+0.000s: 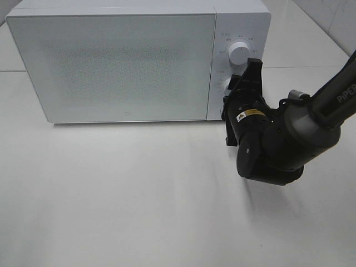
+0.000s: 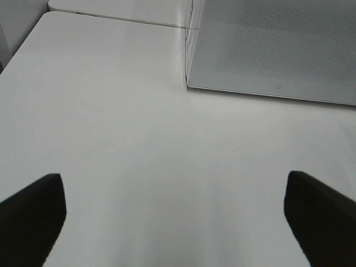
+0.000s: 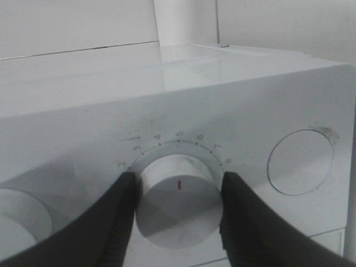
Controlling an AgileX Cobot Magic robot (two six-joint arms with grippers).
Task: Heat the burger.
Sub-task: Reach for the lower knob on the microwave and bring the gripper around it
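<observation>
The burger is out of view; no frame shows it. The white microwave (image 1: 111, 61) stands at the back of the table with its door shut. My right gripper (image 1: 240, 82) is at the control panel, its fingers on either side of the lower dial (image 3: 178, 203). In the right wrist view both fingers (image 3: 119, 222) touch the dial's sides, and its red mark points towards the 5 on the scale. My left gripper (image 2: 175, 217) is open and empty over bare table, in front of the microwave's lower corner (image 2: 189, 83).
The upper dial (image 1: 239, 53) sits above the gripped one. A round button or recess (image 3: 300, 161) shows beside the dial in the right wrist view. The white table (image 1: 111, 194) spreads in front of the microwave.
</observation>
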